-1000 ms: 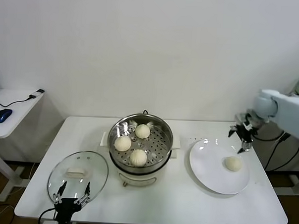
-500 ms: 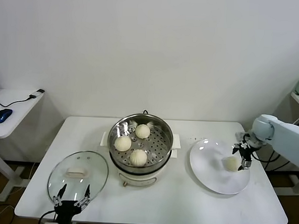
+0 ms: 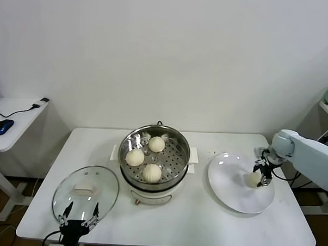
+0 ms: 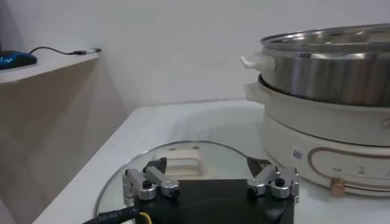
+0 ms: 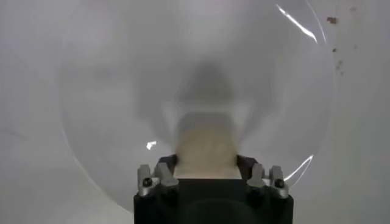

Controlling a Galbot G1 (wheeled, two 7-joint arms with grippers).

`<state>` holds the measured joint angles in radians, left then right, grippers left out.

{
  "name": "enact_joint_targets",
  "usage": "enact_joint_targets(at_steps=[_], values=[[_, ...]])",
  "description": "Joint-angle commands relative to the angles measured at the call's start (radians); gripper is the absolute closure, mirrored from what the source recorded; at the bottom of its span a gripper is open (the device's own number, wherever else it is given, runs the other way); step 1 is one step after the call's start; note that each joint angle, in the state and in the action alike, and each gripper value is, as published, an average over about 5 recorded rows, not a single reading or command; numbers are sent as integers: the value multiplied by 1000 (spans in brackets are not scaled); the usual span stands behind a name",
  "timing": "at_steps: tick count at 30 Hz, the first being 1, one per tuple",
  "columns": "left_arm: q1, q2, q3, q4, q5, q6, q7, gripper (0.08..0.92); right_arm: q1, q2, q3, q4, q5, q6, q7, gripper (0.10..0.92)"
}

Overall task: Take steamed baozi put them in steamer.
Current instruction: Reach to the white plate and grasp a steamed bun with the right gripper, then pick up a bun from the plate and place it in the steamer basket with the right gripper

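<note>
Cream-white and soft-looking, the last round dough baozi [image 5: 205, 145] sits between the spread fingers of the right gripper [image 3: 261, 174], one finger on either side, though whether the pads already touch it cannot be told. It rests on the flat round white plate [image 3: 226, 187] at the right of the white table [image 3: 203, 223], toward the plate's right side. To the left, well apart from the plate, stands the round shiny steel steamer [image 3: 176, 155] on its white electric pot base, with three more cream-white baozi [image 3: 152, 172] on its perforated floor and open room on its right side. The left gripper [image 4: 210, 182] waits at the near left edge, fingers spread, just above the round glass lid [image 3: 86, 193] with its white handle. The risk from here is in the squeeze: the bun looks yielding, so a hard close could dent it, a light one could let it slip during the carry, and an off-centre grip might roll it across the smooth plate.
</note>
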<state>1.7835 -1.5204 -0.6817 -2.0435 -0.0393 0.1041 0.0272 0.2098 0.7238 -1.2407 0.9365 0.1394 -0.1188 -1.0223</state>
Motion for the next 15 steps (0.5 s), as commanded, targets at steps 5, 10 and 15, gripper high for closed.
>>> enact_joint_targets(at_steps=[5,10,15], values=[[0,0,2,-2,0,2,0,177,276,-2,-212,121,131,-17,-31,389],[3,-1,6,-5,2,4,-1,177,660,56,-516,257,383,-30,-53,389],[1,1,6,-16,-1,9,-1,177,946,165,-637,372,640,-75,-77,389]])
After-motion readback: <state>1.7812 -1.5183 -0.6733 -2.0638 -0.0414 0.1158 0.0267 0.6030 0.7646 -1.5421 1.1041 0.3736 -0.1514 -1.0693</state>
